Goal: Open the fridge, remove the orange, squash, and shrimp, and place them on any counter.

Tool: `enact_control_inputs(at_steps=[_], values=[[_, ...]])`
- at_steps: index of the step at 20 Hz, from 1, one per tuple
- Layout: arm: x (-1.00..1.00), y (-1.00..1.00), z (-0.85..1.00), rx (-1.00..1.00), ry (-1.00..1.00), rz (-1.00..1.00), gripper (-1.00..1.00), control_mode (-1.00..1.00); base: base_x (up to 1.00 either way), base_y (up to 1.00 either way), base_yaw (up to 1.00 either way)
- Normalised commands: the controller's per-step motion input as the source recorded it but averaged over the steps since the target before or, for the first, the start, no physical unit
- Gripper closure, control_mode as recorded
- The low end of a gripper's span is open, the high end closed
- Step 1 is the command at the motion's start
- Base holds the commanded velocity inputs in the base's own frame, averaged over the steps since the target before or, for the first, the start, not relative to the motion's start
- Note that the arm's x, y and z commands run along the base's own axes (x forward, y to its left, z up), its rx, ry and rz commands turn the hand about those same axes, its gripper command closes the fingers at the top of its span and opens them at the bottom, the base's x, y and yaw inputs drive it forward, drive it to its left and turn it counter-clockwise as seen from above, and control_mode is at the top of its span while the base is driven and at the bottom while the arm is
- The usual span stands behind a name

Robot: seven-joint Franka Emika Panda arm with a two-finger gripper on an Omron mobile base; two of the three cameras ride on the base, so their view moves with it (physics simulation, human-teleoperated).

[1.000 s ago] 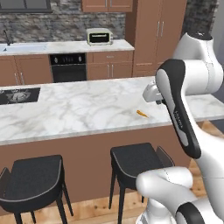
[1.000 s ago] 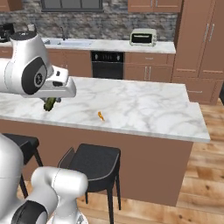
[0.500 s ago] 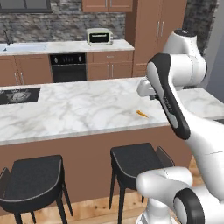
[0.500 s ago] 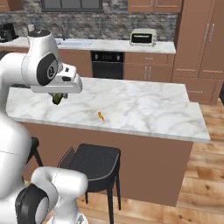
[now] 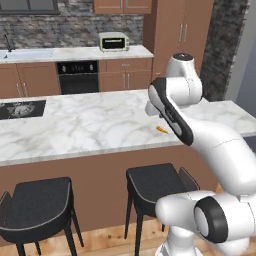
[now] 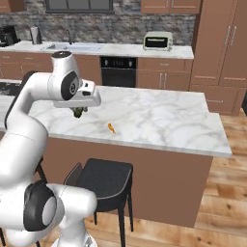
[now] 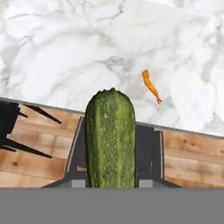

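Observation:
My gripper (image 7: 111, 148) is shut on the squash (image 7: 109, 140), a dark green cucumber-like piece that stands up between the dark fingers (image 7: 146, 144). In the right base view the squash (image 6: 77, 112) hangs under the gripper (image 6: 79, 110), a little above the near left part of the white marble counter (image 6: 159, 116). The shrimp (image 7: 151, 85) lies on the counter (image 7: 65, 57) just beyond the squash and to its right. That thin orange shrimp (image 5: 162, 129) (image 6: 111, 128) sits near the counter's front edge (image 5: 75, 125). The fridge and the orange are out of view.
Two black stools (image 5: 42, 205) (image 5: 152, 182) stand against the counter's near side. A dark cooktop (image 5: 20, 107) sits in the counter's left end. Behind are the back-wall counter with a toaster oven (image 5: 114, 41), a sink (image 6: 72, 47), and tall wooden cabinets (image 6: 222, 43).
The arm has swung and carried the squash further in over the counter, closer to the shrimp. The grip on the squash is the same.

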Motion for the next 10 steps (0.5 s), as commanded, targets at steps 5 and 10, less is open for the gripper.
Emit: enact_control_inputs(at_steps=[5, 10], values=[[0.86, 0.00, -0.65, -0.05, 0.02, 0.00, 1.00, -1.00, 0.00, 0.00, 0.00], [0.80, 0.00, -0.57, 0.00, 0.02, 0.00, 1.00, -1.00, 0.00, 0.00, 0.00]])
